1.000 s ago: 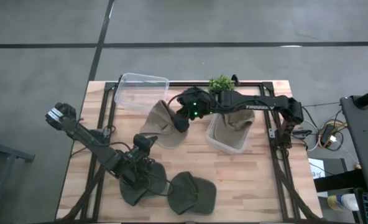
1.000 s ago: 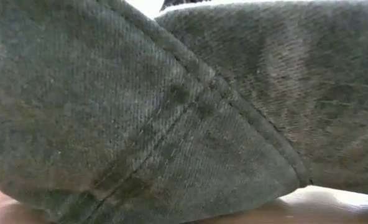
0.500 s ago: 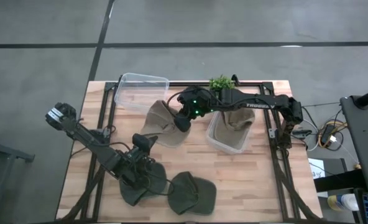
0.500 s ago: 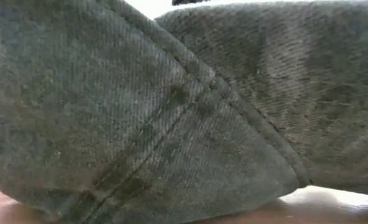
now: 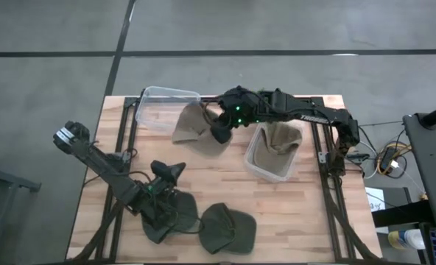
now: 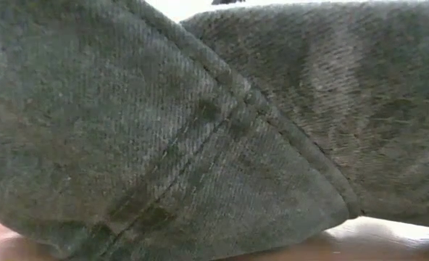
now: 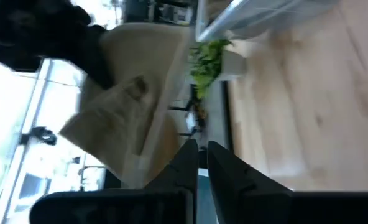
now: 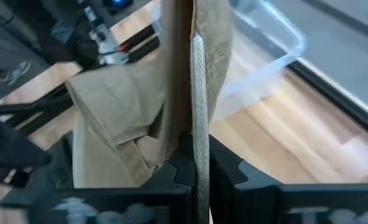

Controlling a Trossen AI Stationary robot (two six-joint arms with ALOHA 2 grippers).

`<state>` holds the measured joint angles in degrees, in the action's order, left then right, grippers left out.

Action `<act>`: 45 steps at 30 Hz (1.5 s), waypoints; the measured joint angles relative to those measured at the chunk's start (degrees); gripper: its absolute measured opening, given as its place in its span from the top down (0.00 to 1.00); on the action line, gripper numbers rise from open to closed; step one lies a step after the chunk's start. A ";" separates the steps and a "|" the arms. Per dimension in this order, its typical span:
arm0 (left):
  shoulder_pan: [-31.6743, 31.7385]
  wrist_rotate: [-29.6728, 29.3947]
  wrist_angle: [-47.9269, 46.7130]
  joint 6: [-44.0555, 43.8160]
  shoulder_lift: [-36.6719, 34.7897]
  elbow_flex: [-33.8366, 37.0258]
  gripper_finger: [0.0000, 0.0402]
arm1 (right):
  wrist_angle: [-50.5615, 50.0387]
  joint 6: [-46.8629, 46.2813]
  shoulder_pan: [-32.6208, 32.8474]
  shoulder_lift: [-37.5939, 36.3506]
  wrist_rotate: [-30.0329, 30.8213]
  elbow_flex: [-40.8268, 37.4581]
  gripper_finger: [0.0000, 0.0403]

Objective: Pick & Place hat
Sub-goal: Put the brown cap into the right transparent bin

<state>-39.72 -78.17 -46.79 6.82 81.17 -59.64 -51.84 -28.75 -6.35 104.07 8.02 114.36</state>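
A tan hat (image 5: pixel 196 125) hangs above the far middle of the table, with my right gripper (image 5: pixel 219 134) shut on it. Two dark green hats lie near the front edge, one (image 5: pixel 163 219) at the left and the other (image 5: pixel 229 228) beside it. They fill the low view (image 6: pixel 200 130). My left gripper (image 5: pixel 172 171) hovers above the left dark hat. Its fingers (image 7: pixel 187 165) stand slightly open with nothing between them. A second tan hat (image 5: pixel 280 140) lies in a clear bin (image 5: pixel 256 168). My right gripper pinches the tan hat's stitched edge (image 8: pixel 197 124) between its two fingers. The edge runs straight out from between the fingers, and the cloth bunches to one side (image 8: pixel 119 112). The hat is lifted clear of the table.
An empty clear bin (image 5: pixel 166 107) stands at the far left, close behind the lifted hat. A small green plant (image 5: pixel 262 96) sits at the far edge. Black frame rails (image 5: pixel 328 184) run along the table's sides. Bare wood shows in the middle.
My right gripper has gone up and toward the far edge with the tan hat, which was already held up off the table and now hangs clear near the empty bin. My left gripper still hovers above the left dark hat, which stays on the table.
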 joint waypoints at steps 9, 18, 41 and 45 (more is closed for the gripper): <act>-0.63 2.61 0.41 -10.99 -0.04 0.00 0.93 | -7.52 -1.11 -0.27 -0.40 3.91 1.69 0.98; -2.74 4.62 1.83 -23.43 -0.45 0.00 0.93 | -13.17 -3.56 1.24 -2.72 14.45 0.28 0.98; -5.62 47.68 68.71 -3.35 -14.24 21.53 0.93 | -14.04 -14.95 19.56 -12.27 39.01 -8.77 0.98; -5.63 43.46 69.79 -2.31 -20.40 25.67 0.93 | -14.83 -23.75 23.63 -16.34 44.75 -13.84 0.97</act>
<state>-45.34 -34.71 23.00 4.51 60.77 -33.97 -66.68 -52.50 17.28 87.73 52.76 100.53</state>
